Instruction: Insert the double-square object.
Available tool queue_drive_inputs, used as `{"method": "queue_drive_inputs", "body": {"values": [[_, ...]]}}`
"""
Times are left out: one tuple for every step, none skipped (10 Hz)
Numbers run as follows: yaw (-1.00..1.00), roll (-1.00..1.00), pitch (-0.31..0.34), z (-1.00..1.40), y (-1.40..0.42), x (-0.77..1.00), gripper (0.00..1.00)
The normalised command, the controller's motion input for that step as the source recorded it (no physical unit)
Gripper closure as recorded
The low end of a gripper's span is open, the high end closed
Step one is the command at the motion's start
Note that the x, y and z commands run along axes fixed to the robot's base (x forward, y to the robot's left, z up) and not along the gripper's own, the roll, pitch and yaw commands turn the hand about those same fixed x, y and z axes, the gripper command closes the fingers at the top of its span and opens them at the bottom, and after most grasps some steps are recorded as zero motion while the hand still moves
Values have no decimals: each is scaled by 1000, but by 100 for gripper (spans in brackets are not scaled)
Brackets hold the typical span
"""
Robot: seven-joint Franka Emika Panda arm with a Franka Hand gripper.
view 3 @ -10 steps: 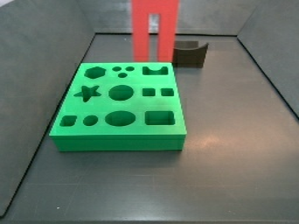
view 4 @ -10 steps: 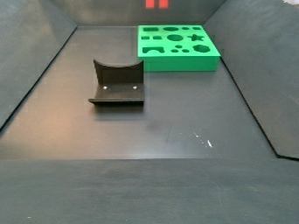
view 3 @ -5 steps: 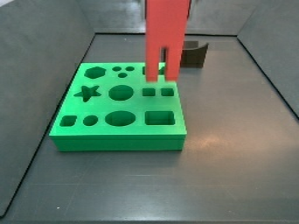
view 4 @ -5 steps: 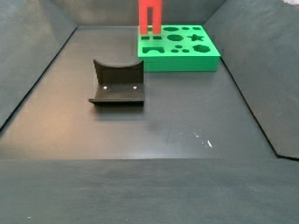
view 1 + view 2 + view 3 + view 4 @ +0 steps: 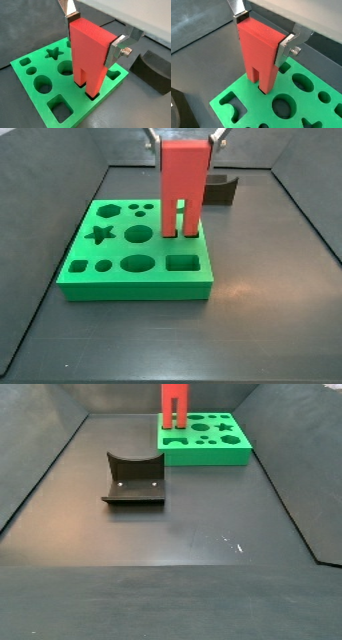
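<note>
The double-square object (image 5: pixel 183 183) is a tall red block held upright over the green board (image 5: pixel 94 278). My gripper (image 5: pixel 183 140) is shut on its solid upper part, with one silver finger on each side. In both wrist views the fingers (image 5: pixel 69 14) (image 5: pixel 287 46) clamp the block (image 5: pixel 90 55) (image 5: pixel 258 55). Its two legs reach down to the board's pair of small square holes, with the tips at or just inside them. In a side view the block (image 5: pixel 174 406) stands at the left side of the board (image 5: pixel 214 452), and the gripper is above the frame.
A dark brown block with a curved notch (image 5: pixel 218 190) (image 5: pixel 134 479) lies on the dark floor apart from the board; it also shows in both wrist views (image 5: pixel 153 72) (image 5: pixel 176 107). The board has several other shaped holes. Low walls ring the floor.
The gripper has come down with the red block. The block's legs were above and behind the board, and now stand at the pair of square holes.
</note>
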Motion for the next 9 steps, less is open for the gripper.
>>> {"method": "queue_drive_inputs", "body": {"values": [[-183, -17, -39, -480, 137, 17, 100], [-280, -96, -54, -431, 0, 77, 100], [-326, -183, -81, -394, 0, 126, 100], [-277, -184, -103, -457, 20, 111, 100], [-209, -236, -139, -411, 40, 0, 100], [-40, -327, -187, -331, 31, -194, 100], [14, -350, -160, -214, 11, -189, 100], [117, -374, -149, -131, 51, -160, 100], [71, -357, -141, -140, 71, -117, 100]]}}
